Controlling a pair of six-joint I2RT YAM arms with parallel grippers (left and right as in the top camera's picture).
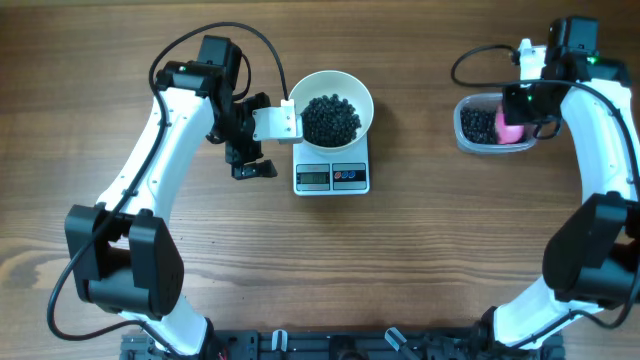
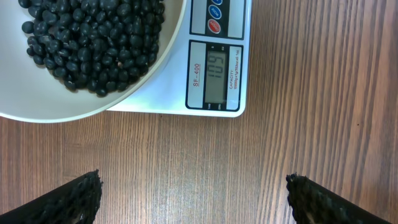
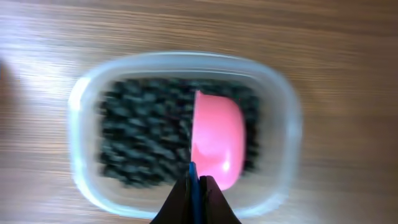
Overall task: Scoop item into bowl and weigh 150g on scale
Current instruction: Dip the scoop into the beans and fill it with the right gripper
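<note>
Overhead and close left wrist share the scale [image 1: 332,177].

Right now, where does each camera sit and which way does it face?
Overhead: above the table, looking straight down; left arm, right arm, round white bowl of black beans on flat white scale, clear plastic tub, pink scoop.
Left wrist: on left arm, facing down at bowl and scale; open left gripper at bottom.
Right wrist: facing down over tub; right gripper shut on scoop.
Shared: overhead and left wrist both show bowl, scale.
</note>
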